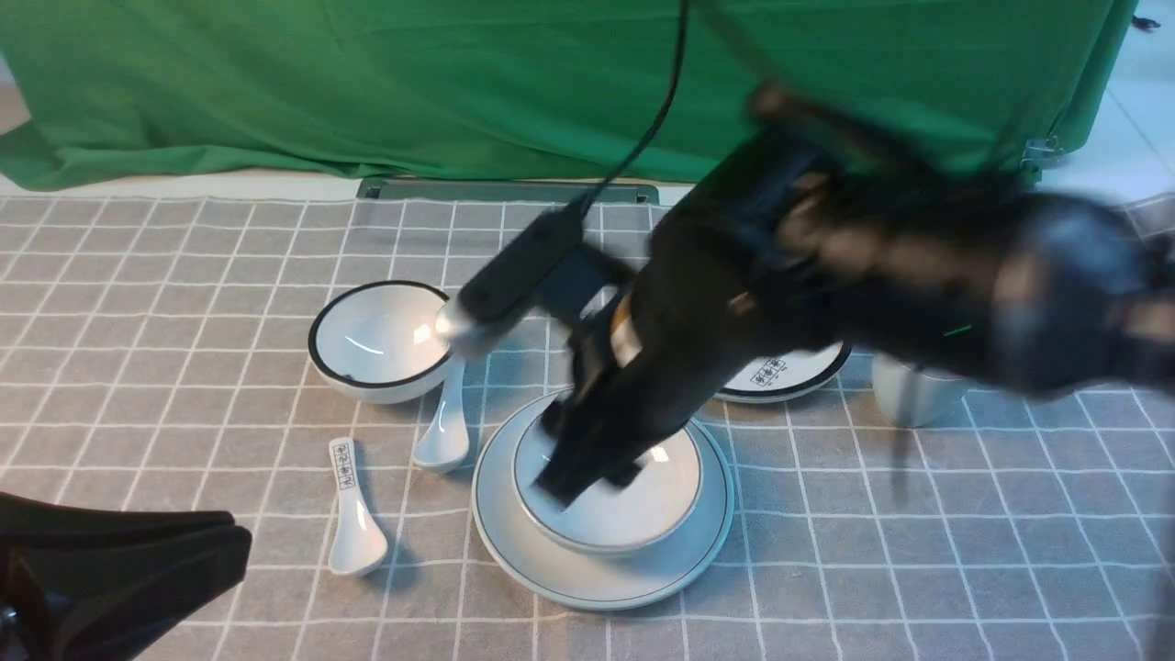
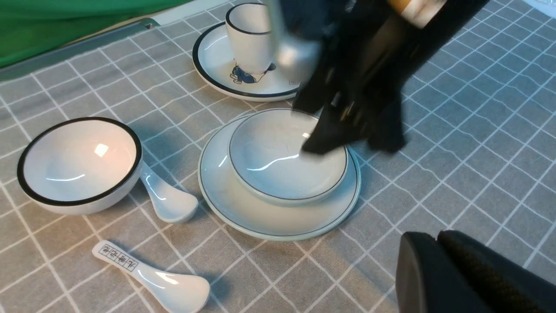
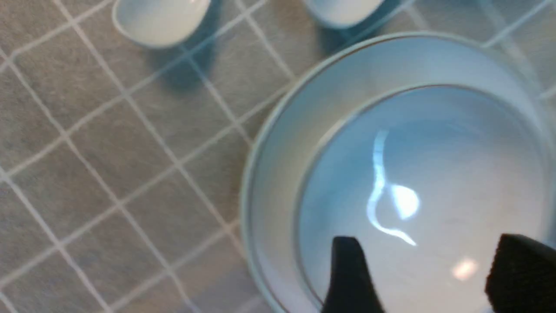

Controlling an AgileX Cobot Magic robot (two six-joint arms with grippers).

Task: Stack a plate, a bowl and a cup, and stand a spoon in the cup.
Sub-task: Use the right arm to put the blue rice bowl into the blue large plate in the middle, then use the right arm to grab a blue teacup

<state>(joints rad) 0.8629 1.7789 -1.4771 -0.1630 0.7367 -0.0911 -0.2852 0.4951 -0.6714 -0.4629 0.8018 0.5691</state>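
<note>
Left gripper [image 1: 240, 549] parked nearest, jaws together, empty. Right gripper [image 1: 592, 477] hangs low over the bowl [image 1: 643, 509], jaws apart, nothing between them. Judgement: lift straight up, since any sideways drag could skid the bowl. Bowl sits level, centred on the plate [image 1: 514, 542]; both glossy white, thin dark rim. Spoon [image 1: 445, 431] lies beyond on the left; cup [image 1: 913, 395] far right, half hidden.

Robot lab, staged data-collection rig. A green cloth [image 1: 367, 83] hangs as backdrop behind the tabletop [image 1: 138, 303], which has a grey checked cover. A black robot arm [image 1: 826, 266] with a loose cable [image 1: 670, 92] reaches over it. White dishes are laid out like props with no food: plate [image 1: 500, 514], black-rimmed bowl [image 1: 381, 341], printed spoon [image 1: 353, 514]. Pale floor tiles [image 1: 1134, 101] show past the cloth's right edge.
</note>
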